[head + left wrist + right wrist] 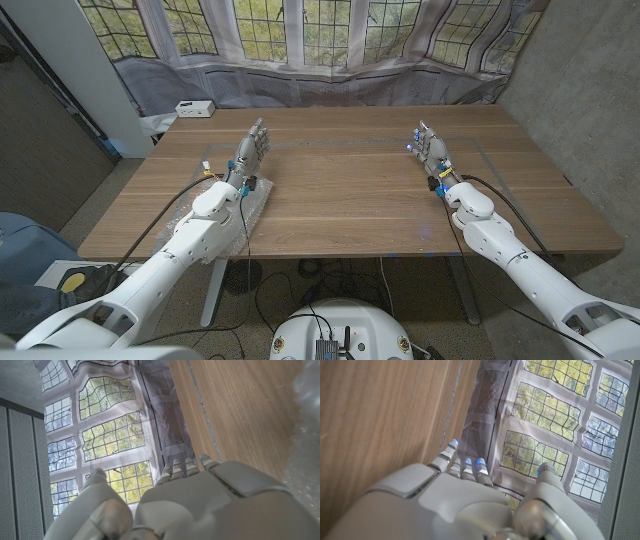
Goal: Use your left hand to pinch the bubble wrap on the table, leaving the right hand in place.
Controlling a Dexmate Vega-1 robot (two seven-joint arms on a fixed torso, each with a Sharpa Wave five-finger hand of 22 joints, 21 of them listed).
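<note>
Underneath left hand: clear, dimpled bubble wrap; fingers straight, holding nothing. Right hand likewise, but over bare table.

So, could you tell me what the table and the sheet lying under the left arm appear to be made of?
The table looks like wood or wood veneer with a matte finish: brown grain lines run along its length. The sheet is bubble wrap, apparently clear plastic film; in the left wrist view its surface is translucent, whitish and pebbled with small bubbles. The left hand is not yet touching it.
</note>
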